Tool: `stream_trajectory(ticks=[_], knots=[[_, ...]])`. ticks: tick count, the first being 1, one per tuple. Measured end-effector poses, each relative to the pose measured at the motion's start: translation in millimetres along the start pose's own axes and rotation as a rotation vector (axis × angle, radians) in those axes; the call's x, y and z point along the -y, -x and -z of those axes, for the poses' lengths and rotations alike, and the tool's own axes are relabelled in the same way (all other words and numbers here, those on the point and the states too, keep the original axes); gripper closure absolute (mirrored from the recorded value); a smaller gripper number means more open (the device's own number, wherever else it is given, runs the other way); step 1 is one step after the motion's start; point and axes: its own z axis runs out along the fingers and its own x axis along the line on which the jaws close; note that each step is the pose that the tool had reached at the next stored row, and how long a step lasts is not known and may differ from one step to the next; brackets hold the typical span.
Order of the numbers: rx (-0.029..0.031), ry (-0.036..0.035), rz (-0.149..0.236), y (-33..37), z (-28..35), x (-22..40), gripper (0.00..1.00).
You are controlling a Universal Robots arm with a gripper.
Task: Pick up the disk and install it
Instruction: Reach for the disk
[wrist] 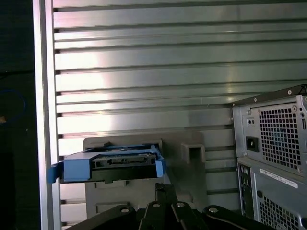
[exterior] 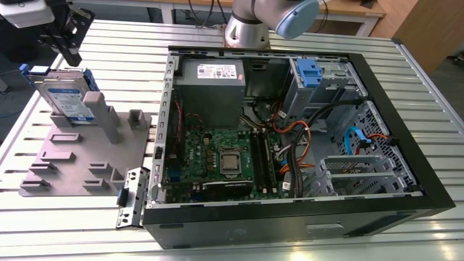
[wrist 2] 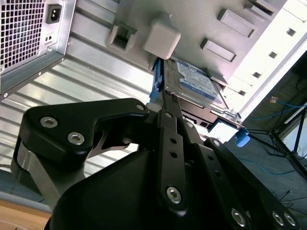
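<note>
The disk (exterior: 69, 98) is not in the computer yet. It stands up on its edge at the far end of a flat grey plate (exterior: 80, 157) with little blocks on it. The plate lies on the silver, ribbed worktop (exterior: 73, 228), on the exterior view's left. A grey post (exterior: 94, 106) on the plate stands right in front of the disk, and the white label with the blue band shows beside it. The black pincer (exterior: 73, 58) hangs above the disk and holds nothing. There is a small gap between them in the exterior view. I cannot tell if the pincer is apart or together. In the second wrist view the pincer (wrist 2: 165, 103) points toward the disk (wrist 2: 196, 81), and the blue rail shows along the disk's side. In the first wrist view the disk (wrist: 122, 163) shows its thin edge, with blue plastic at both ends, just past the pincer (wrist: 163, 189). The open computer case (exterior: 406, 201) lies on the worktop just beside the plate, on the exterior view's right. Inside it are a grey box (exterior: 210, 81) with a white sticker, a green board (exterior: 217, 157) and a blue clip (exterior: 308, 70) near the far corner. The arm (exterior: 268, 19) rises behind the case.
</note>
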Motion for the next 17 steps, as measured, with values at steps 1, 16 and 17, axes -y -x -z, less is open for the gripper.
stream_trajectory(ticks=[1,16,17], knots=[[0.0001,0.0,0.0,-1.1,0.0,0.1,0.89],[0.0006,0.0001,0.0,-7.8,-0.2,0.6,0.89],[0.0004,0.0,0.0,-8.1,-0.1,0.6,0.89]])
